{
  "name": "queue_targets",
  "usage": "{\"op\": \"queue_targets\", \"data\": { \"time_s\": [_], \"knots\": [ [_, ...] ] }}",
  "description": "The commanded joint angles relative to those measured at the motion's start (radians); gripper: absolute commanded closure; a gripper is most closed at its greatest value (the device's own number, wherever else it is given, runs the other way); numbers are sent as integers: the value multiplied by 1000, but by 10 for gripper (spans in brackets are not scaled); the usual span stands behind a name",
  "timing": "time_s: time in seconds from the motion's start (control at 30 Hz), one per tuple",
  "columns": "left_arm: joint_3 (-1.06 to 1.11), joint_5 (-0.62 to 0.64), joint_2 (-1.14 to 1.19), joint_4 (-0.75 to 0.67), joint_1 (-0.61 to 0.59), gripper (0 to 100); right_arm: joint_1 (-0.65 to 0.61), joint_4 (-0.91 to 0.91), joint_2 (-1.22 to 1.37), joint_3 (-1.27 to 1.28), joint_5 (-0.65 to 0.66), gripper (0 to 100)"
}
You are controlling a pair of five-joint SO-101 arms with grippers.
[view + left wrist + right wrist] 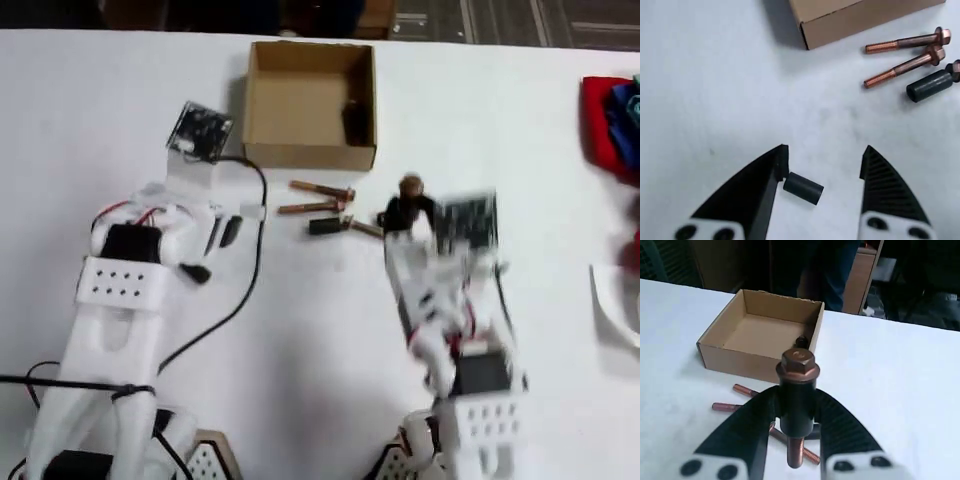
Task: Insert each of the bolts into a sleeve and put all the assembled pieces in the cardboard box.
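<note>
Grips a sleeve [796,412] in the right tool [795,405], clamped snug, with a bolt [798,365] standing through it. Risks shedding the bolt on any tilt, or clipping the near wall of the cardboard box [715,347] ahead. Holds the left tool [826,150] spread wide astride a loose sleeve [803,188] on the desk [715,75], close to one jaw; may knock it rolling on closing. Shows a dark piece [801,341] inside the box from the right wrist; from the left, two spare bolts [905,42] and an empty sleeve against a third bolt's head beyond the tool.
</note>
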Motion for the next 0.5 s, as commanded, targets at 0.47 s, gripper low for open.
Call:
{"op": "queue_targets", "data": {
  "time_s": [0.47],
  "knots": [
    [381,307,-8,-617,-173,752,-35,542,2002,-2516,-3,978]
  ]
}}
